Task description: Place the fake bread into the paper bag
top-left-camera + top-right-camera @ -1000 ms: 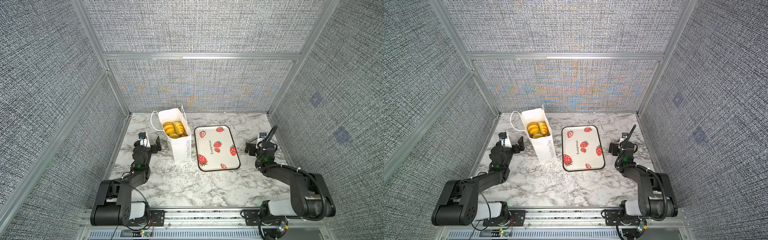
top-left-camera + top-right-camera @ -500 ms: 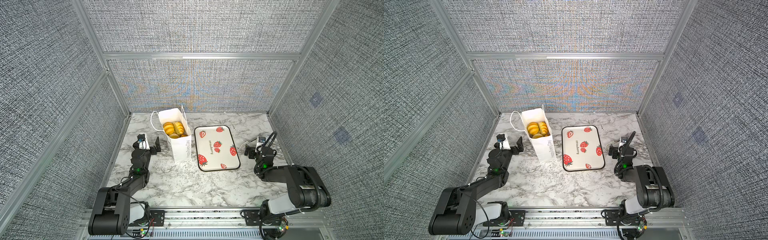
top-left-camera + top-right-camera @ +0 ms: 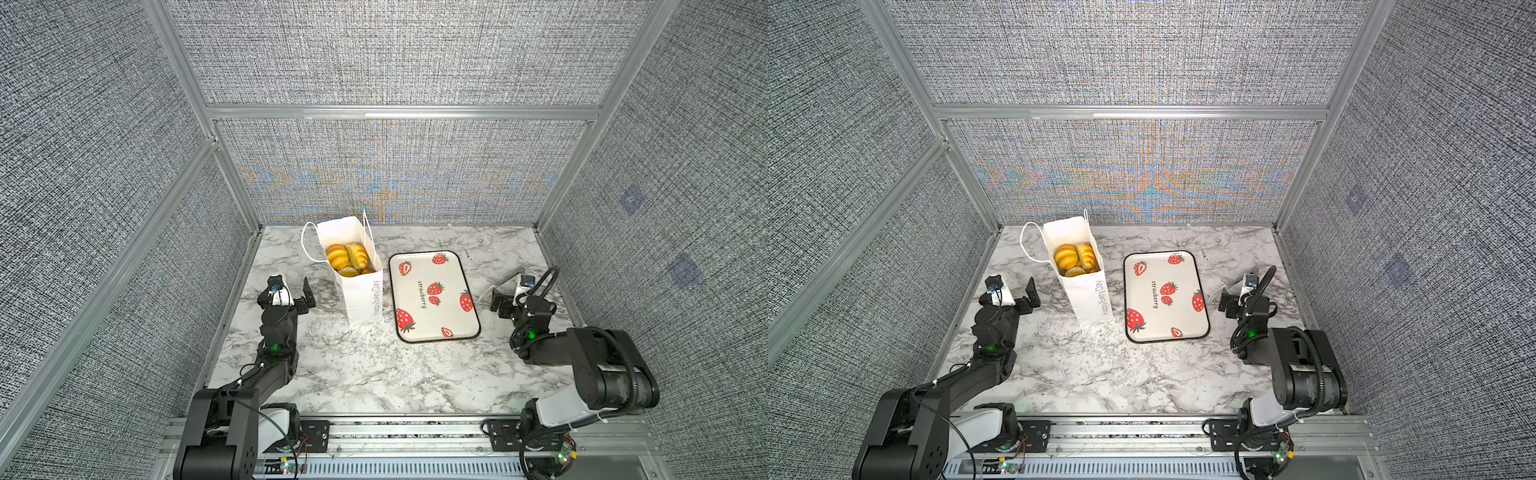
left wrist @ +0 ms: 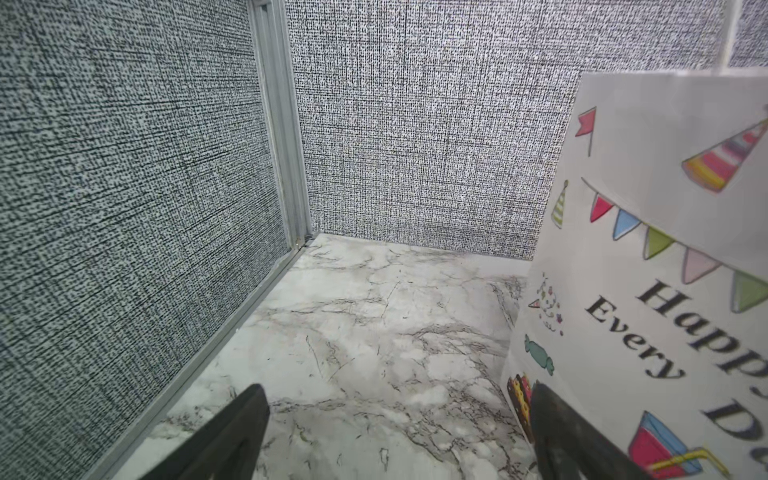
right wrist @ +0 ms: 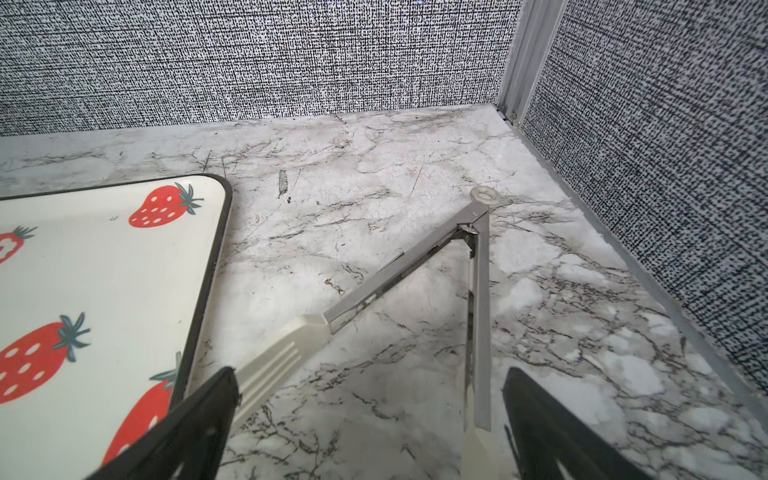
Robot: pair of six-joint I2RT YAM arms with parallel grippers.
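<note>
Inside the paper bag (image 3: 361, 296), the fake bread (image 3: 347, 257) shows only as a few glossy golden-orange tops at the open mouth; anything lower is hidden by the white paper walls. The bag stands upright toward the far left of the tabletop (image 3: 374, 374), and in the left wrist view its printed side is cut off at the frame edge, lettering included. The left gripper (image 3: 293, 290) sits low just left of the bag with its jaws spread wide and holding nothing; whether the finger beside the bag touches the paper cannot be told. The right gripper (image 5: 370, 376) is also spread wide, low over metal tongs (image 5: 415, 270) lying splayed on the marble; contact with them is unclear. The tabletop is white marble with grey veins, boxed on three sides by grey woven wall panels (image 3: 395, 166) in aluminium framing. A strawberry tray (image 3: 451, 278) lies just right of the bag, a narrow gap between. Near the arms' bases, a broad stretch of marble lies open.
</note>
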